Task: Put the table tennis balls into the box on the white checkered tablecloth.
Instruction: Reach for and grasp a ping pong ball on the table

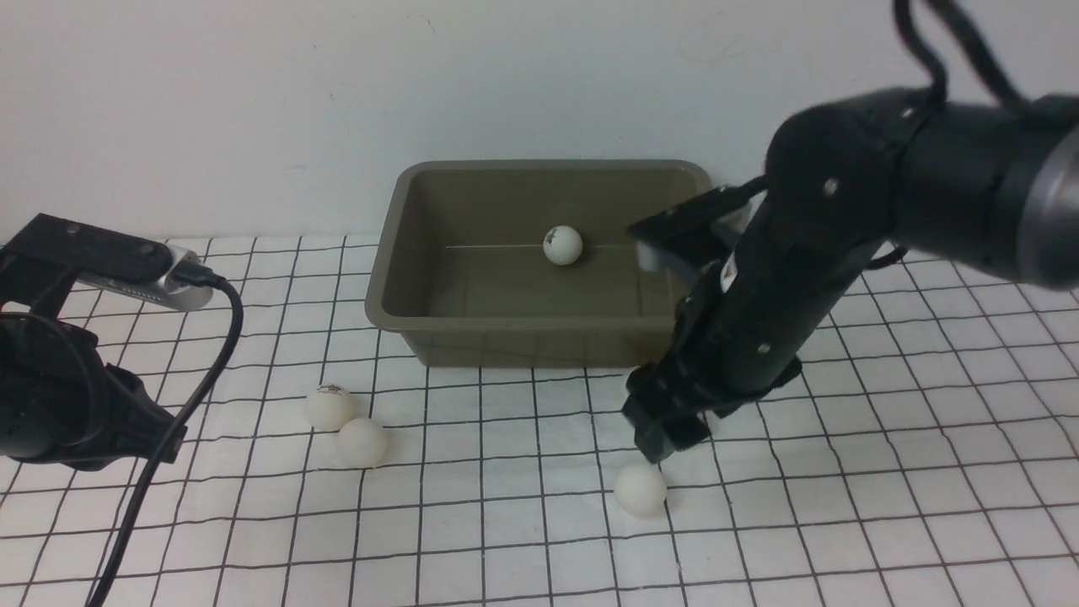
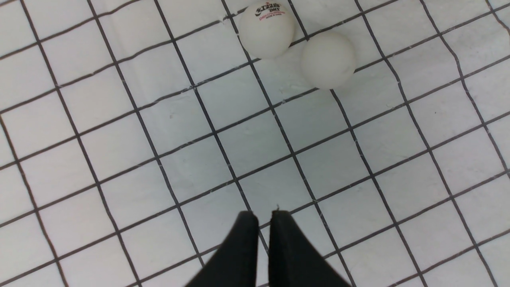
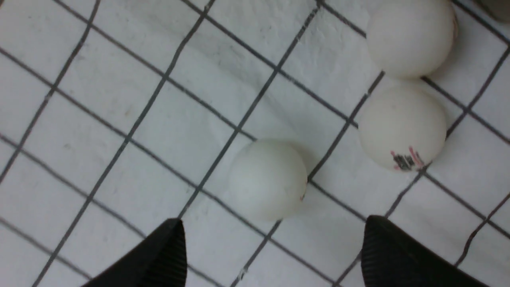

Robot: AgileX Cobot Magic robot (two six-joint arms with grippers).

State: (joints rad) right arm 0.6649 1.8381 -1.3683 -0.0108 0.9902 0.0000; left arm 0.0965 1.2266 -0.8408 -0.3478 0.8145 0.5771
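The olive-brown box (image 1: pixel 396 253) stands at the back middle of the white checkered tablecloth (image 1: pixel 927 421), with one table tennis ball (image 1: pixel 562 244) inside. My right gripper (image 3: pixel 275 235) is open, low over a ball (image 3: pixel 267 179) in front of the box; that ball (image 1: pixel 641 490) lies just below the gripper (image 1: pixel 666 438) in the front view. Two more balls (image 3: pixel 402 127) (image 3: pixel 410 38) lie beyond it, hidden behind the arm in the front view. My left gripper (image 2: pixel 263 217) is shut and empty, a few squares short of two touching balls (image 2: pixel 267 30) (image 2: pixel 328 59), seen front left (image 1: pixel 329 406) (image 1: pixel 362 442).
The left arm's camera and black cable (image 1: pixel 202 371) hang over the cloth's left side. A white wall (image 1: pixel 253 101) rises right behind the box. The right arm's forearm (image 1: pixel 759 312) crosses over the box's right front corner.
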